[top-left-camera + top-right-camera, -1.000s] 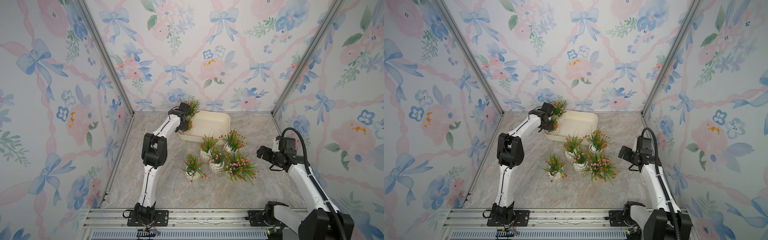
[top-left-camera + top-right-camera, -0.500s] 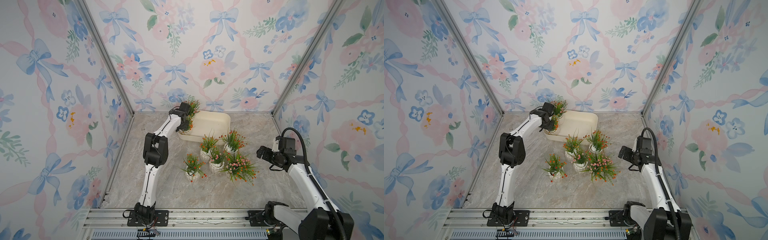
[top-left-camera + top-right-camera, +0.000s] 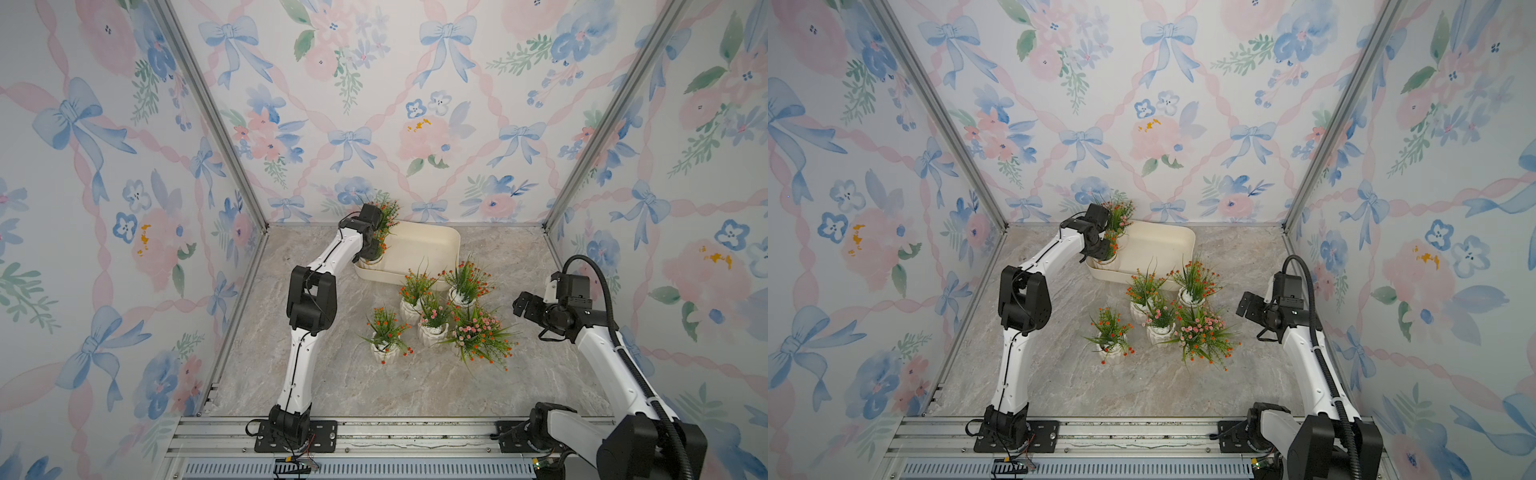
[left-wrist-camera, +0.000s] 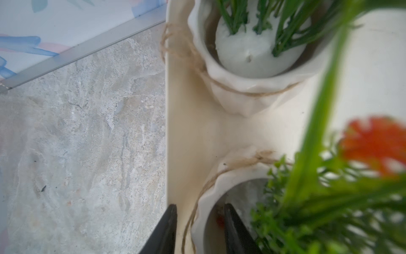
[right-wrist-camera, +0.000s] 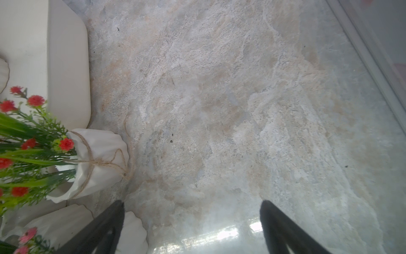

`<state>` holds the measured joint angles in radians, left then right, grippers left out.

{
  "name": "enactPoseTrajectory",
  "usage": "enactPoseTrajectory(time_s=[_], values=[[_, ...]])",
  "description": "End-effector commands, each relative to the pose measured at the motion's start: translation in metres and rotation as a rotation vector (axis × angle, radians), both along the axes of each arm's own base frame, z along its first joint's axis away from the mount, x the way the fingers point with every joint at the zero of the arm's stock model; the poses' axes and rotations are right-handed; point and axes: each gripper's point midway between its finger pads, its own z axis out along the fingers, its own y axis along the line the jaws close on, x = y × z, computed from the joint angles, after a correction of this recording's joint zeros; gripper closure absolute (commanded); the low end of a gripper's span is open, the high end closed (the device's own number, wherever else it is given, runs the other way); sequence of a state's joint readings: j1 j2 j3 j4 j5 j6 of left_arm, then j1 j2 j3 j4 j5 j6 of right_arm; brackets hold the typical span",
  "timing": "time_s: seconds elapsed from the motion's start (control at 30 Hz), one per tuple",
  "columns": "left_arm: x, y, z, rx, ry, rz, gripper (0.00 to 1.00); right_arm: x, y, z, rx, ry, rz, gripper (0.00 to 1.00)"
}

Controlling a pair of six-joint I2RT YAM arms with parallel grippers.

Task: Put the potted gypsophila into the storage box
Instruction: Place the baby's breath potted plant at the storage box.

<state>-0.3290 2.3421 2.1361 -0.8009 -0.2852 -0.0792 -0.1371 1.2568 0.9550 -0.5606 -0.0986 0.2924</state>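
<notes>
**A:** Well, the left pincer [image 4: 200,205] — what state?

**B:** Jaws partly apart, astride the rim of the near pot [image 4: 211,187]. One finger [image 4: 169,224] sits between pot and box wall, its mate inside the pot. Bare cream shows between the outer finger and the rim, so nothing is squeezed.

**A:** And that pot's place?

**B:** Upright inside the storage box [image 4: 186,123], near left corner. The far pot [image 4: 241,88] stands in the far left corner, apart from it. Twine [image 4: 241,163] rings both. In both top views the left arm hides most of this end; green sprigs with orange blossom rise past the wrist.

**A:** Remaining gypsophila?

**B:** Five pots [image 3: 432,332] out on the worktop [image 3: 374,395], bunched in front of the box. An outer pot [image 5: 98,158] stands just beside its near right corner. The pink-flowered plant [image 3: 478,332] sits nearest the right arm.

**A:** Right pincer [image 5: 192,202]?

**B:** Jaws wide, nothing between them. It hovers over bare marbled worktop — right of the bunch, apart from the box.
</notes>
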Motion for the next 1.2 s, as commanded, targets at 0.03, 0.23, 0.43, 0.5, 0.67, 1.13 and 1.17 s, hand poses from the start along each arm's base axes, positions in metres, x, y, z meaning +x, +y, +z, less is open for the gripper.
enactPoseTrajectory(time_s=[0.03,0.23,0.43,0.5,0.67,1.13,1.17], values=[[0.003,0.007,0.013,0.004,-0.026,0.029,0.55,0.002,0.000,-0.003,0.015,0.012,-0.005,0.03],[0.002,0.008,0.034,-0.024,-0.065,0.051,0.50,0.002,0.000,0.004,0.013,-0.002,-0.008,0.03],[-0.004,0.007,0.047,-0.056,-0.077,0.061,0.50,0.000,0.001,0.010,0.013,-0.013,-0.009,0.03],[-0.007,0.009,0.048,-0.057,-0.077,0.065,0.50,-0.001,0.001,0.011,0.012,-0.014,-0.010,0.03],[-0.011,0.023,0.054,-0.058,-0.091,0.131,0.53,-0.002,0.005,0.018,0.011,-0.028,0.001,0.02],[-0.011,0.077,0.058,-0.258,-0.071,0.293,0.44,-0.007,0.041,0.050,-0.176,-0.006,0.160,0.03],[-0.013,0.077,0.061,-0.257,-0.074,0.289,0.42,-0.008,0.050,0.057,-0.175,-0.015,0.183,0.03]])
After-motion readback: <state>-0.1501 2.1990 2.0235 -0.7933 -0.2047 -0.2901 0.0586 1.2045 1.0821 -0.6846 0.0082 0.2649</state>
